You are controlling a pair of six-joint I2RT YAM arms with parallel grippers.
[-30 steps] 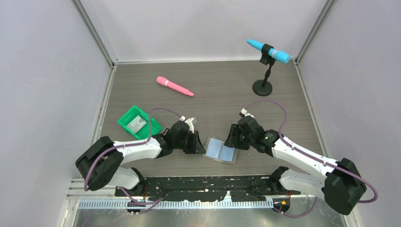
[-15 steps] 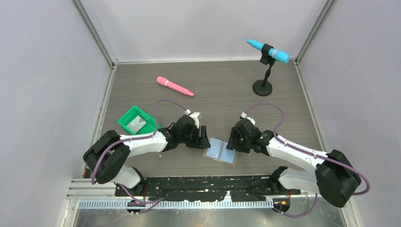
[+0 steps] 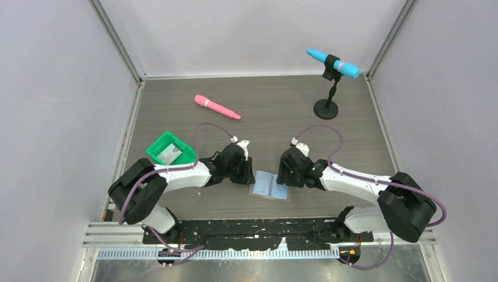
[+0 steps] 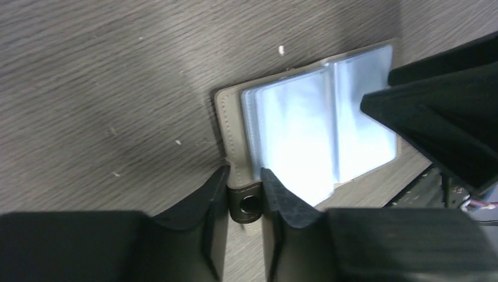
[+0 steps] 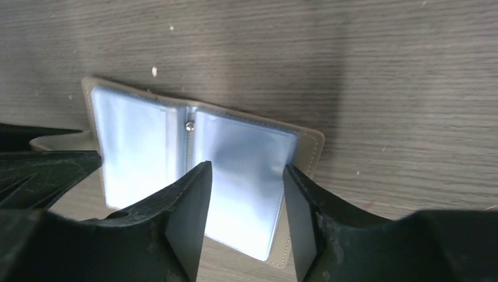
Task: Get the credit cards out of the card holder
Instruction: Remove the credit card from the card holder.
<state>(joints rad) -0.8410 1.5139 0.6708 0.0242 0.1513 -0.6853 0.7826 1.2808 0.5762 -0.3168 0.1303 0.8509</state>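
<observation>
The card holder (image 3: 271, 187) lies open and flat on the table between my two grippers, its pale blue pockets facing up. My left gripper (image 3: 245, 176) is at its left edge. In the left wrist view the left gripper (image 4: 245, 173) is shut on the card holder's (image 4: 305, 129) brown snap tab (image 4: 245, 202). My right gripper (image 5: 244, 176) stands open over the right-hand pocket of the card holder (image 5: 135, 147), one finger by the spine and one by the outer edge. One pale credit card (image 3: 171, 154) lies in the green tray (image 3: 157, 148). Glare hides whether the pockets hold cards.
A pink microphone lies at the back left of the table. A blue microphone (image 3: 332, 63) sits on a black stand (image 3: 326, 108) at the back right. Grey walls close in both sides and the back.
Both grippers have closed in on the card holder. The left one opened, shifted slightly to the tab and narrowed on it. The right one moved left over the right pocket and widened slightly.
</observation>
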